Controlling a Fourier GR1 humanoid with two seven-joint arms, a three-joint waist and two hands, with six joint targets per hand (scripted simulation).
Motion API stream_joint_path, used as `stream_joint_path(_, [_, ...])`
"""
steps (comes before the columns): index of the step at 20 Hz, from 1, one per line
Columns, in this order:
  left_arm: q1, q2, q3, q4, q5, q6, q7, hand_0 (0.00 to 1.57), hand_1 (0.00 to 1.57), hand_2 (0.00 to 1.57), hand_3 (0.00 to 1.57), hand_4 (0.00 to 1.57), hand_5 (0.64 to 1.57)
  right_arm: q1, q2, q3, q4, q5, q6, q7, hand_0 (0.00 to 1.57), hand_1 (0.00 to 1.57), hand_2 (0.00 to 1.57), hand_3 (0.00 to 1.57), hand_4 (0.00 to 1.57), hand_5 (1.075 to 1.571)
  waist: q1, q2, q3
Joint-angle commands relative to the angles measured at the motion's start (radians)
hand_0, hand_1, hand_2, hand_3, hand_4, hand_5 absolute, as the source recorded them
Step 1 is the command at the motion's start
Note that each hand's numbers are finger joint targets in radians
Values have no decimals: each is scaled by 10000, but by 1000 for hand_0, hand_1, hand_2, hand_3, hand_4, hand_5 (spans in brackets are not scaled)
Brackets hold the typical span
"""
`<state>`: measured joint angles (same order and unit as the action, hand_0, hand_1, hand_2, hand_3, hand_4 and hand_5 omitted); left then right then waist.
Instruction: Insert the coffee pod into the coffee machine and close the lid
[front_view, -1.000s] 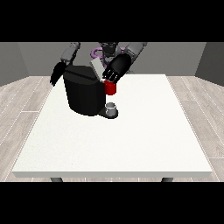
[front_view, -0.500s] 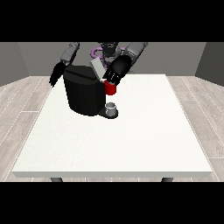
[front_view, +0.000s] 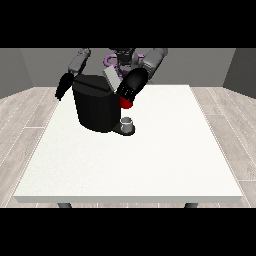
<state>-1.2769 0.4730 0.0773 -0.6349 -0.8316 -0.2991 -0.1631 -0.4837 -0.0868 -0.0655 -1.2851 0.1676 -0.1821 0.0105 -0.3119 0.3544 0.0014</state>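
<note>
The black coffee machine (front_view: 98, 109) stands on the table's far left part. Its grey lid (front_view: 111, 78) is tilted up at the top. The hand at the view's right (front_view: 131, 85) hovers at the machine's upper right corner, just above a red thing at the machine (front_view: 126, 104). The hand at the view's left (front_view: 63, 86) hangs beside the machine's left side with straight fingers, holding nothing. A small grey thing (front_view: 128, 123) stands on the machine's base, below the red thing.
The white table (front_view: 150, 160) stretches wide toward the camera and to the right of the machine. The robot's torso and a purple part (front_view: 109, 61) sit behind the machine at the far edge.
The hand at the view's right has sunk a little toward the machine's top corner. The other hand and the machine stand as before.
</note>
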Motion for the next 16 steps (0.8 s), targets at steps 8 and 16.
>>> stream_joint_path(8, [-282,149,362,193,26,613,-584,1212,1212,1186,971,0,1571,-321,272,249,-183,208,-255,227,0,0,0,0,61,1571,-199,388,-13])
stream_joint_path(16, [-118,545,12,151,-598,1161,-1111,1044,1044,1049,744,0,1571,-351,138,277,-355,300,-227,342,0,0,0,0,71,1571,-289,528,-13])
